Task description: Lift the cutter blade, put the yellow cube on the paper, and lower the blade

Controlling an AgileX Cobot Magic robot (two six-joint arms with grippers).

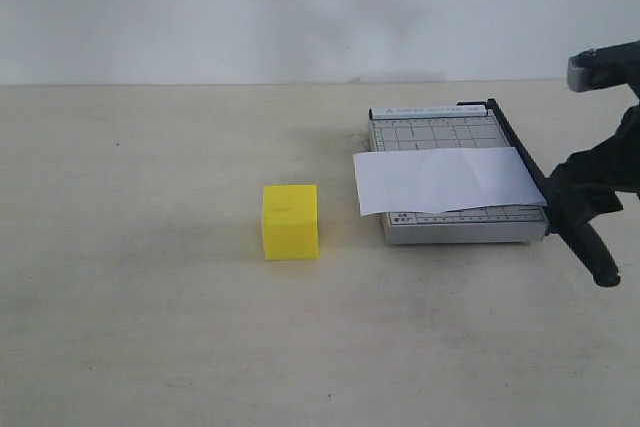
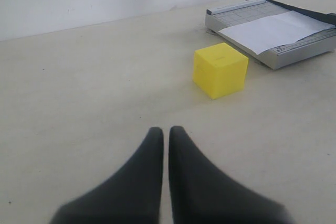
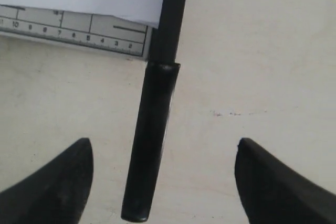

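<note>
Pale, lightly scuffed tabletop (image 1: pixel 150 337) fills the scene, with a plain white wall (image 1: pixel 300 7) behind it.

The left pincer (image 2: pixel 166 129) is closed, its two black fingers pressed tip to tip with nothing between them, over bare table. Ahead of its tips and a little to one side, the yellow cube (image 2: pixel 220 71) sits flat on the table, well apart from the fingers and untouched. Beyond the cube, farther from this pincer, lies the grey trimmer board (image 2: pixel 231 18), near the cube but not touching it. The paper (image 2: pixel 275 29) lies across the board, and one end overhangs the board edge that faces the cube.

The right pincer (image 3: pixel 164 142) stands wide open and holds nothing. The thick rounded handle (image 3: pixel 151 145) of the cutter blade (image 3: pixel 170 19) lies between its fingers, nearer one than the other. Table shows on both sides of the handle, so neither finger touches it. Past the fingertips the handle narrows into the thin black arm, which runs lowered along the board's edge. Just beside that arm is the board's corner with its printed ruler strip (image 3: pixel 68 27). Farther on is the paper, whose edge reaches the blade. At the end of the board farthest from this pincer, the blade meets its hinge (image 1: pixel 490 104).
</note>
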